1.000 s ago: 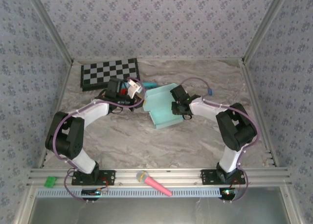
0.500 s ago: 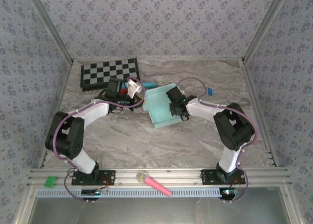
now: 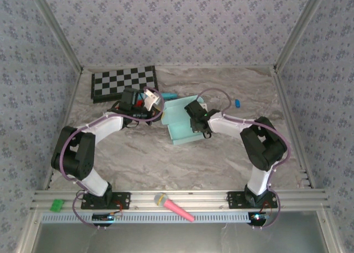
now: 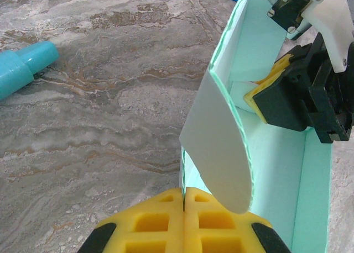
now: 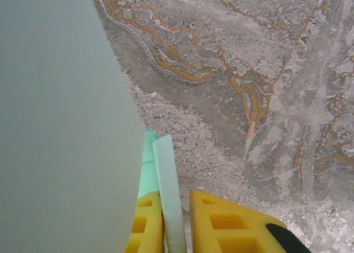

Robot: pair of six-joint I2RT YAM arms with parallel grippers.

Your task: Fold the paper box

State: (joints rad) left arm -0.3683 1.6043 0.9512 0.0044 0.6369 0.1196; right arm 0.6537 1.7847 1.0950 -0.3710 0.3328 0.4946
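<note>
The paper box [image 3: 178, 126], pale aqua and half folded with raised walls, sits mid-table. My left gripper [image 3: 160, 111] is at its left wall. In the left wrist view the yellow pads of the left gripper [image 4: 183, 196] are pressed together on the thin edge of that wall, beside a rounded flap [image 4: 221, 153]. My right gripper [image 3: 195, 120] reaches into the box from the right, and its black body and yellow pad [image 4: 265, 93] stand inside the box [image 4: 276, 170]. In the right wrist view the right gripper [image 5: 180, 222] has a pale flap [image 5: 168, 192] pinched between nearly closed jaws, with a sliver of gap on one side.
A checkerboard [image 3: 124, 82] lies at the back left. A teal marker [image 3: 168, 95] lies just behind the box, its end [image 4: 22, 68] visible in the left wrist view. A small blue piece [image 3: 237, 104] lies to the right. A pink-handled item [image 3: 174, 207] and a green block [image 3: 56, 205] rest on the front rail.
My right gripper slid left, further into the box, and its jaws narrowed onto the flap. The box's right side folded inward. The left gripper kept its hold.
</note>
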